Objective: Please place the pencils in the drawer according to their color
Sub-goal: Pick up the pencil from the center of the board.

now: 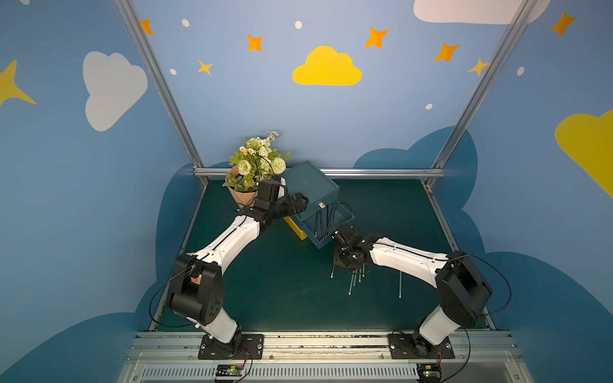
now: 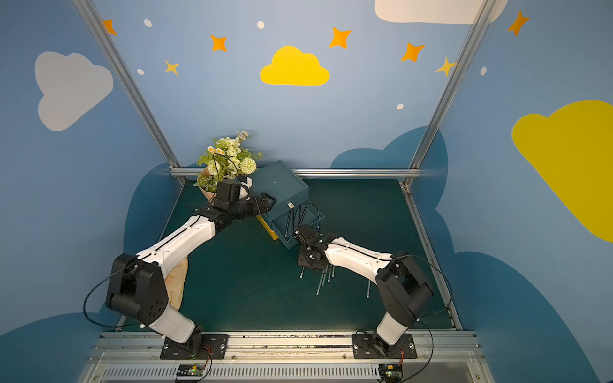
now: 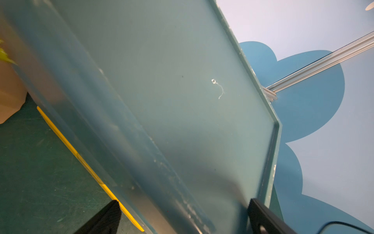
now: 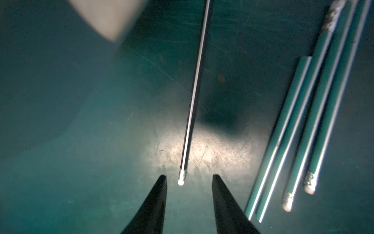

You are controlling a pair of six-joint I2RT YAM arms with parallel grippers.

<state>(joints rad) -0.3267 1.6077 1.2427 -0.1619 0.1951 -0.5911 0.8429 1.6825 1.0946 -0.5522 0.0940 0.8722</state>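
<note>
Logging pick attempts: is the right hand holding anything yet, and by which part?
Nothing is held. The right hand is open, and the black pencil lies on the table, its eraser end between the fingertips, unclamped.

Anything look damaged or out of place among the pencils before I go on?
Yes. In the right wrist view one green pencil ends in a ragged grey lump, unlike the neat ferrules on its neighbours.
</note>
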